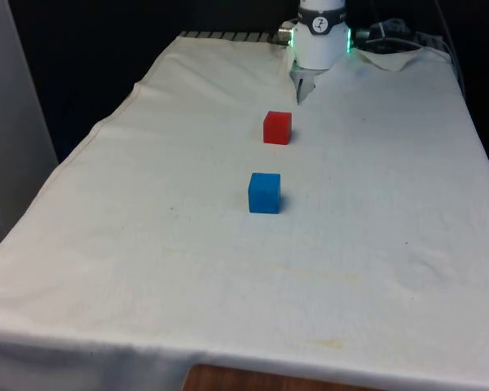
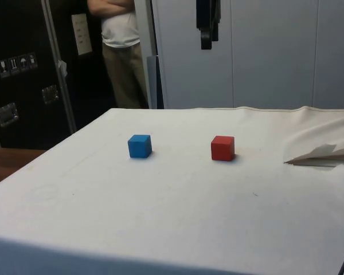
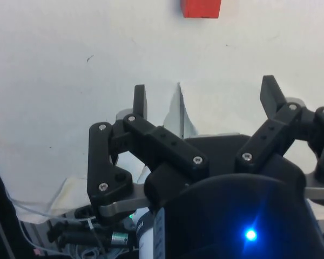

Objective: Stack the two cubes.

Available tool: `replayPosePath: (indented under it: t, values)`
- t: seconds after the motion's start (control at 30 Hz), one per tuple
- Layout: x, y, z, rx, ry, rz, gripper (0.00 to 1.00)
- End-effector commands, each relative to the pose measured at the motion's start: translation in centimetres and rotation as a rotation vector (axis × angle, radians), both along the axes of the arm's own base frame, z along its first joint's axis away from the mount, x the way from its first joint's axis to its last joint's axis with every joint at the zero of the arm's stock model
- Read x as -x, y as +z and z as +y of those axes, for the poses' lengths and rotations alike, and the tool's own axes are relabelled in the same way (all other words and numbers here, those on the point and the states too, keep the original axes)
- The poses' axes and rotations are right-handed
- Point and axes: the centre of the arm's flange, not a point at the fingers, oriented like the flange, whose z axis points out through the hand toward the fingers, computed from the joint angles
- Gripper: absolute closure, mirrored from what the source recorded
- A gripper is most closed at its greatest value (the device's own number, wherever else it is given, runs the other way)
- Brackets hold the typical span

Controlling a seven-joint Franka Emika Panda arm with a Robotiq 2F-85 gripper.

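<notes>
End effector (image 3: 205, 102) high over table | fingers spread wide, empty | red cube (image 3: 201, 8) ahead

One camera looked down the length of the table (image 1: 147, 269) from its near end, set fairly high and back, taking in nearly the whole cloth. A second stood lower at the table's side, closer to the surface, facing dark cabinets (image 2: 23, 74) where a person (image 2: 121, 51) stood. Both caught the red cube (image 1: 277, 128) and the blue cube (image 1: 264, 193) mid-table. The third rode above the tool (image 3: 205, 100), looking down past it at the cloth, with the red cube at its edge.
</notes>
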Motion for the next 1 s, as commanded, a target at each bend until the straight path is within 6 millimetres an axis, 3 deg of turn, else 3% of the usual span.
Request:
replayPosePath:
  t: [0.0, 0.4, 0.53, 0.97]
  values:
    - [0.3, 0.1, 0.0, 0.001, -0.004, -0.01, 0.0]
    - [0.6, -0.9, -0.4, -0.007, -0.007, 0.011, 0.0]
    - [0.9, -2.8, -1.6, -0.028, -0.024, 0.002, 0.0]
    - [1.0, -6.4, -3.7, -0.056, -0.069, 0.001, 0.0]
